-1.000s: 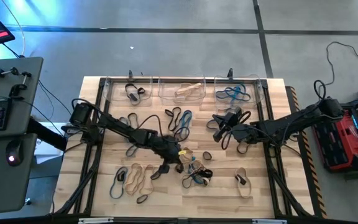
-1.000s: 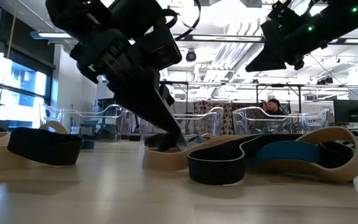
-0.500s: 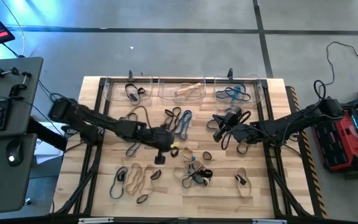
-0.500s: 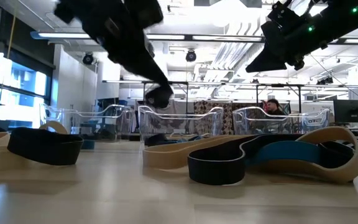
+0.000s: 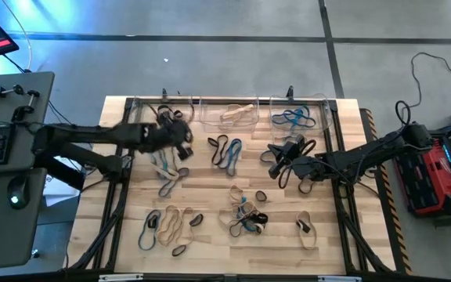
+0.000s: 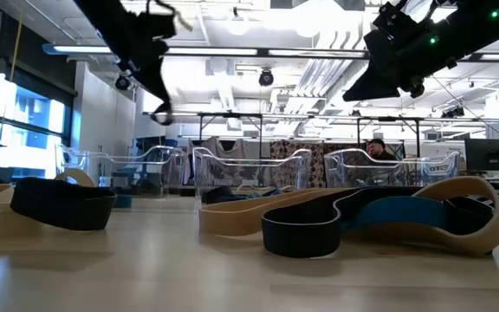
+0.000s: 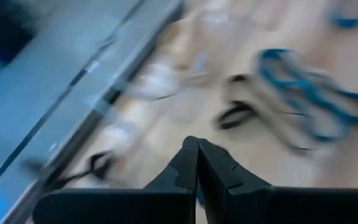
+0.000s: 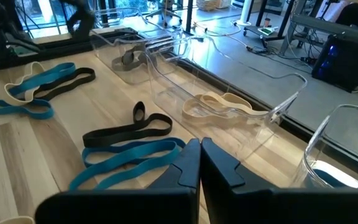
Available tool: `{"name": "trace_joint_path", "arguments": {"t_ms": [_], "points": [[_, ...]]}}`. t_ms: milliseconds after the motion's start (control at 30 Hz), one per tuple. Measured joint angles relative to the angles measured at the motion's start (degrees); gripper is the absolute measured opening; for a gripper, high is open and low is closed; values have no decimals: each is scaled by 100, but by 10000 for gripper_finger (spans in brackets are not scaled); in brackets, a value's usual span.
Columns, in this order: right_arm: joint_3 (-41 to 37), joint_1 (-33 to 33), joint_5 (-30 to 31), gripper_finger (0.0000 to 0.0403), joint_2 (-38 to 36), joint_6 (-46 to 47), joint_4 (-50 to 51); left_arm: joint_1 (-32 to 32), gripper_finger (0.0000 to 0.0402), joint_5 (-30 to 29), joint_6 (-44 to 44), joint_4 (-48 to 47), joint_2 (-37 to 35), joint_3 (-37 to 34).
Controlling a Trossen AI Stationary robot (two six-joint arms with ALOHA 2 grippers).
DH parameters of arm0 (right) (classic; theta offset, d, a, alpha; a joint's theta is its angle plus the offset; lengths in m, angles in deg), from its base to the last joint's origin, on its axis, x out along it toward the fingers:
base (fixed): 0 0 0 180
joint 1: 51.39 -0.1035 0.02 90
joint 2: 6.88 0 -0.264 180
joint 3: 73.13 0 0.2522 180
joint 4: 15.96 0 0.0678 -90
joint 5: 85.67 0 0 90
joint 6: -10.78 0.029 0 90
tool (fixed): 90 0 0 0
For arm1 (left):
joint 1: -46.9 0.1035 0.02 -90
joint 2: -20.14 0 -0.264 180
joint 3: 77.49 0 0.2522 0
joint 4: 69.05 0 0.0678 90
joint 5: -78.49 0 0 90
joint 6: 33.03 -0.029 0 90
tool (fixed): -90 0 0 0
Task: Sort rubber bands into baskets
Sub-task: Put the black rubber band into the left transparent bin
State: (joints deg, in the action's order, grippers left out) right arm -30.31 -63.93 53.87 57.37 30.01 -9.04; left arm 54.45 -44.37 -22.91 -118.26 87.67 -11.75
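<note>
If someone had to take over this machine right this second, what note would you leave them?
Left gripper: fingers shut, raised near the left basket; whether it holds a band cannot be told.
Right gripper: fingers shut, waiting over the table's right half.
Done: left basket holds a black band, middle basket tan ones, right basket blue ones.
Left: many rubber bands in black, tan and blue lie scattered across the table, still to be sorted.
</note>
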Motion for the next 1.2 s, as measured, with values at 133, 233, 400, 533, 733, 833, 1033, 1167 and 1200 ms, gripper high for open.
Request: {"name": "trace_joint_path", "arguments": {"t_ms": [133,233,400,533,733,833,1033,1167,1200], "points": [[0,2,0,0,0,2,14,871,0,-48,-152,-174,-196,-2],[0,2,0,0,0,0,14,1590,0,104,-436,-158,-197,-2],[0,2,2,0,0,2,15,2646,0,746,-822,-159,7,-4],[0,2,2,0,0,2,14,3157,0,969,-1042,-154,254,-4],[0,2,1,0,0,-2,16,3664,0,1261,-1225,-32,710,-4],[0,2,2,0,0,2,16,3889,0,1422,-1236,17,986,-4],[0,2,2,0,0,-4,20,4247,0,1700,-1341,137,1498,-9],[0,15,2,0,0,-9,20,4376,1,1695,-1364,473,1701,-9],[0,15,0,0,0,-9,20,4389,4,1711,-1397,542,1737,-9]]}}
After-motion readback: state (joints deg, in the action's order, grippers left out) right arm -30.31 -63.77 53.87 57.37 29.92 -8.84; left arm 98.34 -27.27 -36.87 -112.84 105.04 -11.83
